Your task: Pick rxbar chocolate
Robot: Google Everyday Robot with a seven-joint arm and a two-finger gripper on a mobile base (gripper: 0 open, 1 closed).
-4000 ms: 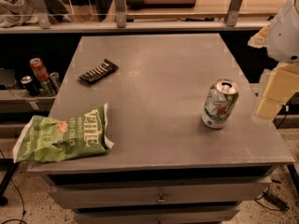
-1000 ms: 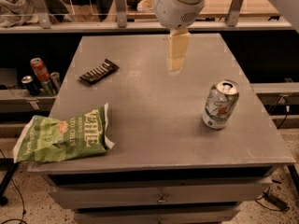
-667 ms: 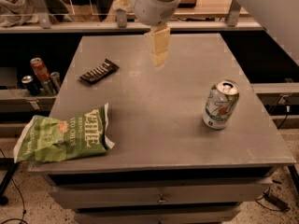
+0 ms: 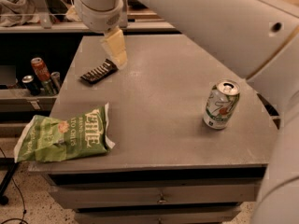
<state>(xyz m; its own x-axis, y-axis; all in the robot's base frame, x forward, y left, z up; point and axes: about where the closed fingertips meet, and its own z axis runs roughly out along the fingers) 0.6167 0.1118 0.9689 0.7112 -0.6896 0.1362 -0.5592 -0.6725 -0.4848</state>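
Observation:
The rxbar chocolate (image 4: 97,72) is a small flat black bar with pale lettering. It lies at the far left of the grey table (image 4: 159,120). My gripper (image 4: 117,54) hangs from the white arm at the top, pale fingers pointing down. Its tip is just right of the bar's right end, well above the table. It holds nothing that I can see.
A large green chip bag (image 4: 60,135) lies at the table's front left corner, overhanging the edge. A green-and-white soda can (image 4: 221,104) stands upright at the right. Several cans (image 4: 40,70) stand on a lower shelf left of the table. My white arm fills the upper right.
My arm has swung left across the table, from the far middle toward the black bar, and the gripper has stayed at about the same height. The bar, bag and can have not moved.

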